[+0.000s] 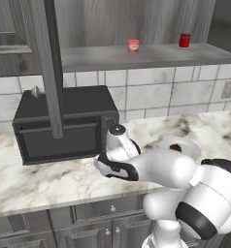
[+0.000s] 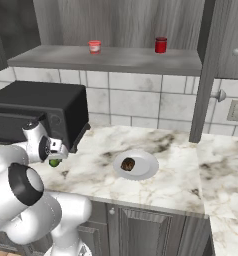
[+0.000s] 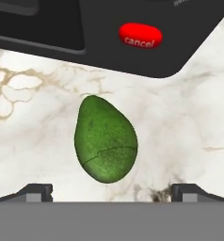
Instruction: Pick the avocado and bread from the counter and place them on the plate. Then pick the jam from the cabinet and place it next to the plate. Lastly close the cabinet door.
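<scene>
Jaws spread wide, pointing down over the avocado (image 3: 106, 140) lying on the counter (image 3: 189, 117) beside the microwave (image 3: 109, 28).

Kitchen: microwave (image 2: 38, 112), marble counter (image 2: 176, 185)

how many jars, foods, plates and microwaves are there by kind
jars: 2, the jam and a red jar, both on the cabinet shelf
foods: 2, avocado on the counter, bread on the plate
plates: 1, plate
microwaves: 1, microwave
total: 6
</scene>
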